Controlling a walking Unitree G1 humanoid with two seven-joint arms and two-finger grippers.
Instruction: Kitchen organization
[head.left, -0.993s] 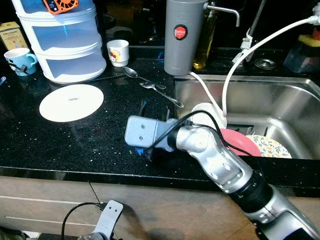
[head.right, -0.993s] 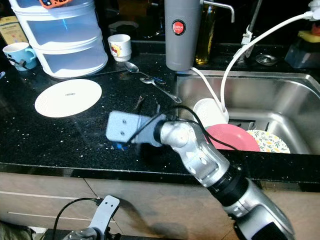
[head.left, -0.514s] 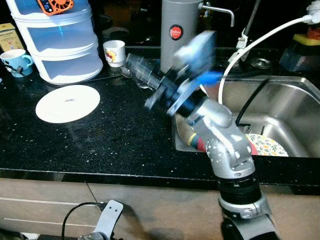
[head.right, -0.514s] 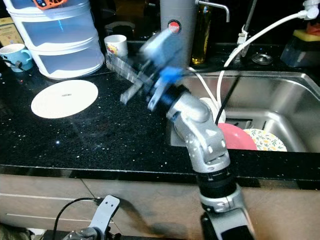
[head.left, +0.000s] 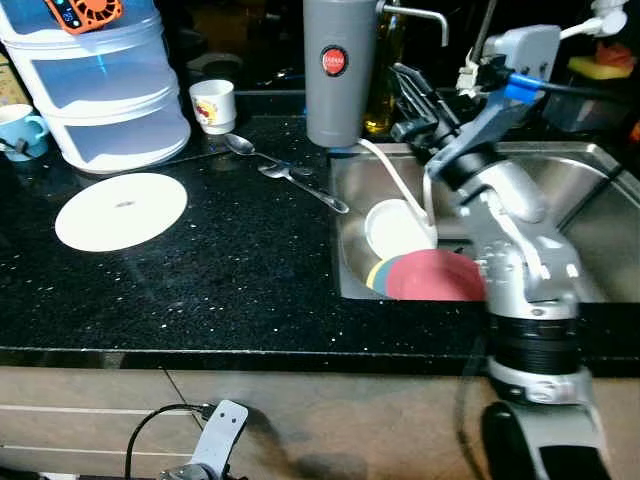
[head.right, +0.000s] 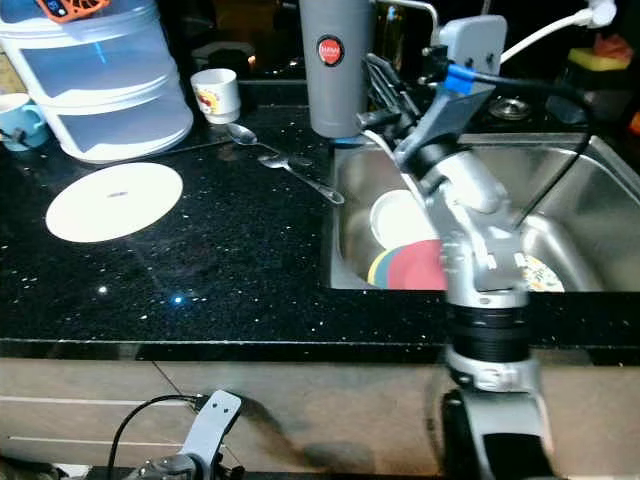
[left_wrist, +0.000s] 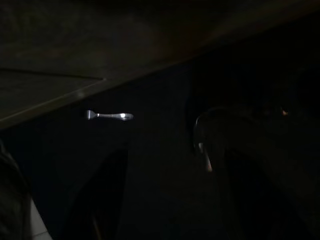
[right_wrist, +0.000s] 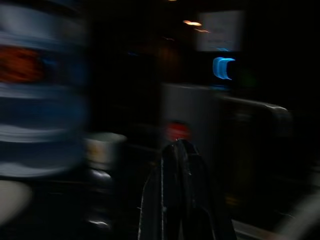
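Above the sink's (head.left: 600, 160) left end, the right gripper (head.left: 410, 92) hangs raised beside the grey water filter, its fingers (right_wrist: 177, 200) pressed together on nothing. Plates (head.left: 430, 275) lie stacked in the basin. On the dark surface (head.left: 220, 270) sit a white plate (head.left: 120, 210) and two spoons (head.left: 290, 175).

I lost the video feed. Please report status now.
Right gripper raised over sink, jaws shut, empty. Left arm idle. Plates in sink, spoons on counter. Water filter close beside gripper.
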